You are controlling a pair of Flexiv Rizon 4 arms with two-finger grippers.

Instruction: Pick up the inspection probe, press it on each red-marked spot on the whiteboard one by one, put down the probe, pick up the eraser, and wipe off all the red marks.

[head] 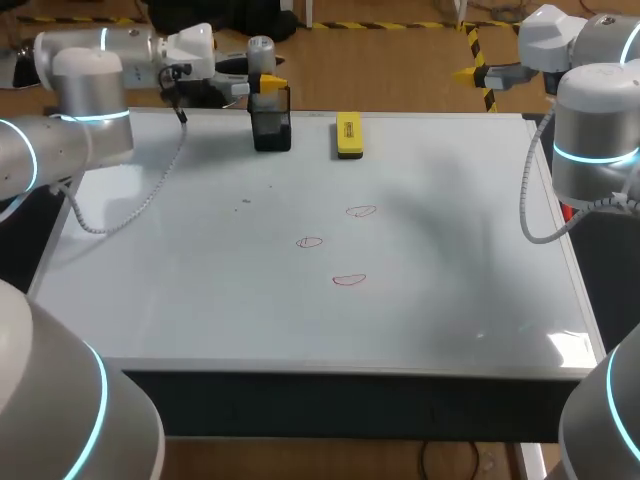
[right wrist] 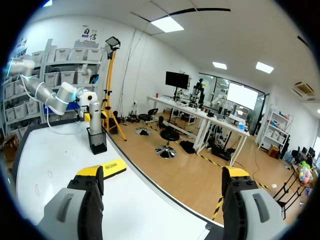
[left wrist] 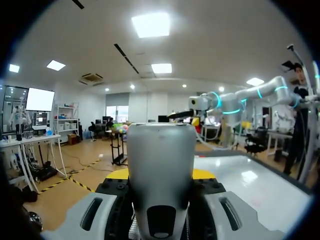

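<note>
The left gripper (head: 265,85) is closed on the grey inspection probe (head: 260,48), which is held upright at the far edge of the whiteboard (head: 200,280). The probe's lower end is hidden at the black holder (head: 272,130), so it cannot be told whether it rests inside. The yellow eraser (head: 348,135) is seen just beside the holder, apart from it. Three red marks (head: 349,280) are drawn nearer the middle, well apart from both. In the left wrist view the fingertips are largely covered by the probe. The right gripper (right wrist: 162,175) is held wide open with nothing between its fingers, past the board's far right corner
</note>
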